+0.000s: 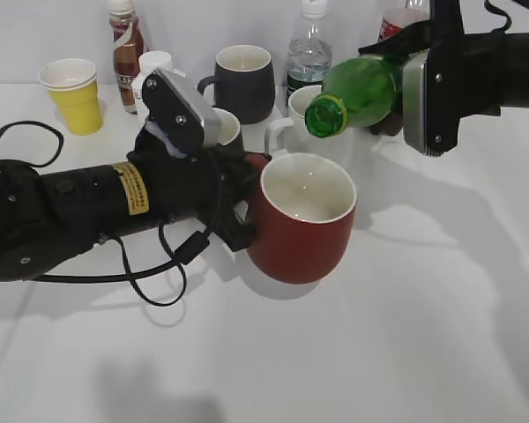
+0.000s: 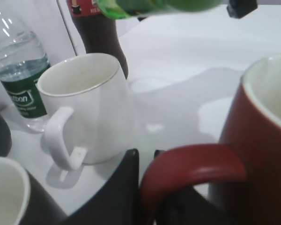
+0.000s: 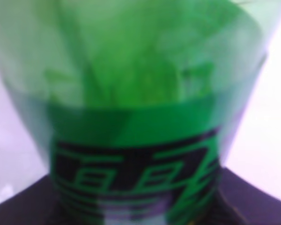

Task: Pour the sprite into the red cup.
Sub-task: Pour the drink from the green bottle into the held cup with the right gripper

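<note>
Black fingers (image 2: 131, 187) of the left gripper (image 2: 147, 192) close on the loop handle (image 2: 192, 164) of the red cup (image 1: 301, 218), one dark finger on each side of the red loop in the left wrist view. That cup is held slightly tilted above the white worktop (image 1: 423, 335), near the middle of the exterior view, its off-white inside facing up. The right gripper (image 1: 406, 92) clamps the sprite (image 1: 357, 92) around its body; the right wrist view is filled with blurred green plastic and the label, and its dark fingers show there at the bottom left and bottom right. The bottle lies nearly level in the air, its open mouth with the yellow neck ring pointing left and slightly down, above and just behind the cup's rim, not touching it. Behind the cup stands a white mug (image 2: 84, 108), beside it a clear water bottle (image 2: 18, 79) and a dark cola bottle (image 2: 100, 37). Farther back are a dark grey mug (image 1: 242, 81), a yellow paper cup (image 1: 72, 95) and a small brown bottle (image 1: 126, 48).
</note>
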{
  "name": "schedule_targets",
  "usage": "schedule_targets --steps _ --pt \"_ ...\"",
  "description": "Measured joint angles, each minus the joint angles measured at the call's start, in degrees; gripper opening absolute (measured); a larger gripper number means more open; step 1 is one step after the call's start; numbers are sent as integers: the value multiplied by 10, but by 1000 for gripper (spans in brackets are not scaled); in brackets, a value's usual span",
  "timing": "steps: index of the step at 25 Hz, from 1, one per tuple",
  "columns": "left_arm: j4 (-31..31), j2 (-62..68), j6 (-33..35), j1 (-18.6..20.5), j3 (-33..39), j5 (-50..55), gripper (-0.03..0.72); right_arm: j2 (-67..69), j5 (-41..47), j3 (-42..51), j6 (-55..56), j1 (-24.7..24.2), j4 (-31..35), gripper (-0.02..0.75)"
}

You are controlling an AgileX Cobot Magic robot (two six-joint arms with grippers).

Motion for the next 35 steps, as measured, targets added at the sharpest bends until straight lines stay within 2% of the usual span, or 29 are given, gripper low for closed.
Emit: schedule_targets --steps 26,35 --pt "6 0 0 0 0 -15 65 0 1 0 -97 0 1 377" --pt "10 0 0 0 0 -15 65 0 2 0 -142 0 36 377"
